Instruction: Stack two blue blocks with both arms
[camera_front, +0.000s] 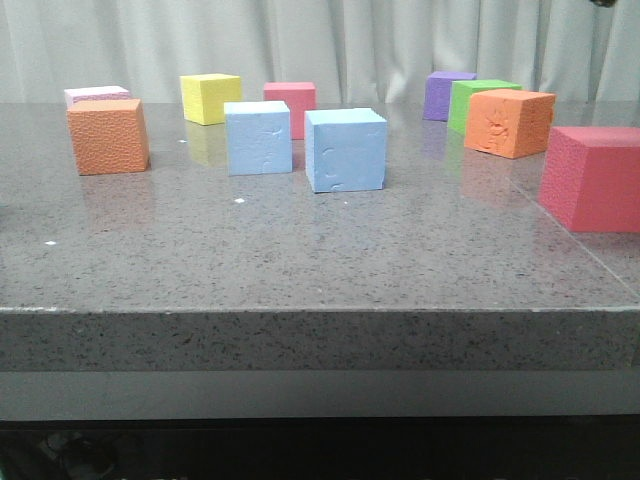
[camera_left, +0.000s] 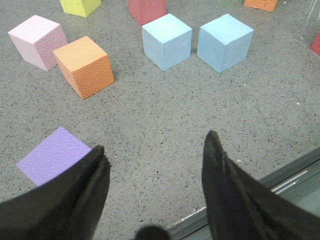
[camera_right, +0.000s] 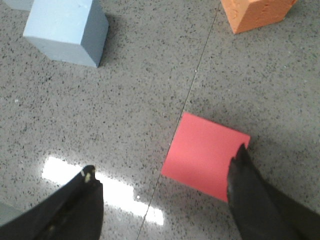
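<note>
Nearest, table (camera_front: 300, 260) edge; no arm appeared in the front view. Left end effector (camera_left: 155, 150) hovered with fingers apart and empty, a purple cube (camera_left: 52, 154) just beside one finger. Right end effector (camera_right: 162, 175) likewise spread and empty over a red cube (camera_right: 202, 152). Mid-table, two blue blocks (camera_front: 346, 149) (camera_front: 258, 137) stood upright, side by side, near but apart. Cubes: no long axis; nearer one turned slightly. Risks, judged: the narrow gap could let a finger nudge the neighbouring block; soft foam could deform or seat crooked.
</note>
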